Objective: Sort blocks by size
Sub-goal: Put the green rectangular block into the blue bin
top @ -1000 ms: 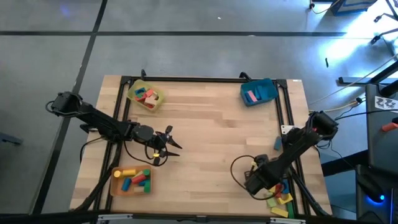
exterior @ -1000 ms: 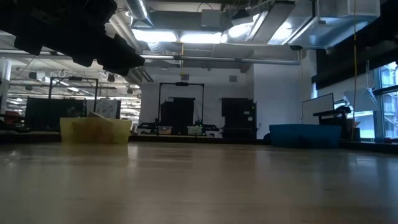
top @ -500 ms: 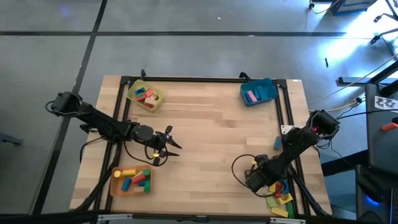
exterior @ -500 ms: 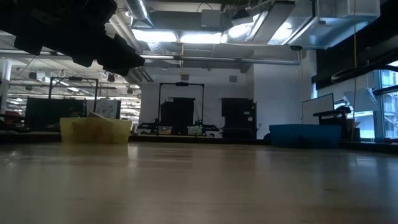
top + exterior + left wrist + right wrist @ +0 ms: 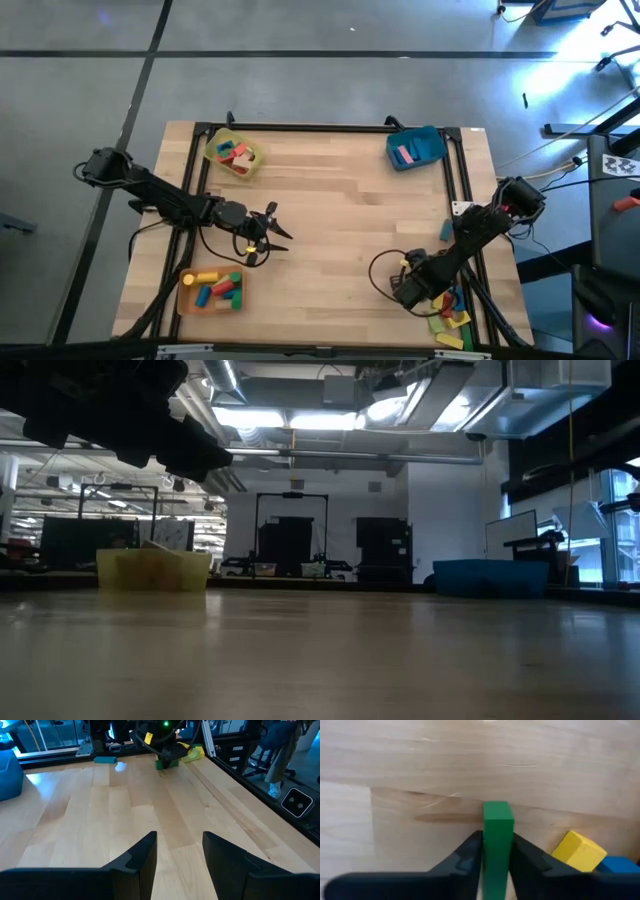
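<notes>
From above, the right gripper point(image 5: 408, 291) covers whatever it holds, and its arm hides part of the block pile point(image 5: 450, 318). In the wrist view, the green block point(image 5: 497, 845) runs off the edge, and so does the blue block point(image 5: 618, 865).

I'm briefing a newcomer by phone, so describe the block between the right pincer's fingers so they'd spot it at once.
Start at the table's near right corner, where loose blocks lie. The right pincer is down there, its fingers against both sides of a green bar. Unlike the yellow block beside it, it is green, narrow and long.
</notes>
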